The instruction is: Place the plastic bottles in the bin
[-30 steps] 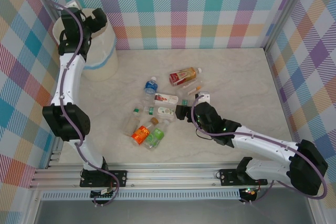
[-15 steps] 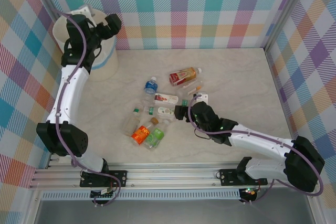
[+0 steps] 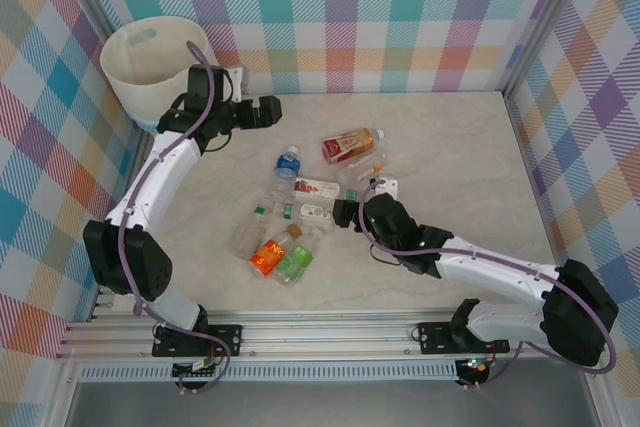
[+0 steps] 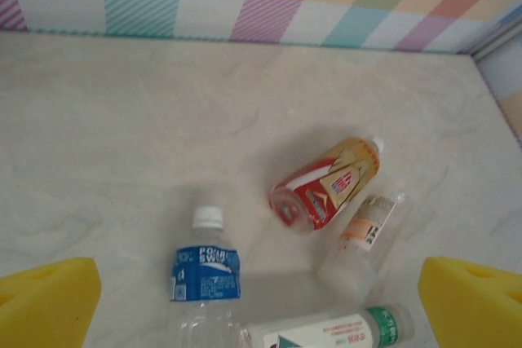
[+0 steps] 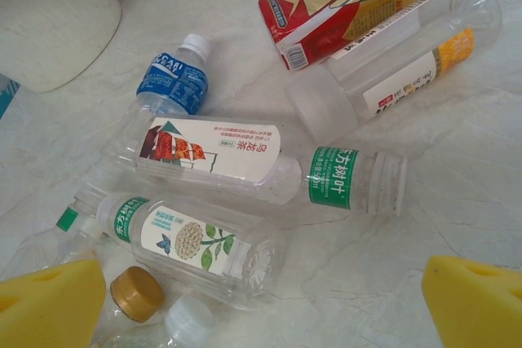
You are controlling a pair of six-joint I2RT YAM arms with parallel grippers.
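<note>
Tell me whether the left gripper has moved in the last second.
Yes. The left gripper swung from above the bin rightward and nearer, toward the blue bottle.

Plastic bottles [image 5: 212, 152] lying jumbled on table [image 5: 465, 193], bin [image 5: 53, 18] behind

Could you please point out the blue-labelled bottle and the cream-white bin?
Clear plastic bottle with blue label [image 4: 205, 273]: left wrist view, on its label.
Large round cream-white plastic bin [image 3: 130, 75]: top external view, on its inner wall.

1. Bottles [image 5: 212, 152]: clear, glossy plastic with shiny printed labels.
2. Bin [image 3: 125, 97]: cream plastic, matt and smooth.
3. Table [image 3: 450, 147]: pale marbled top, smooth, faint sheen.
4. Finger pads [image 5: 49, 303]: yellow foam, matt.
</note>
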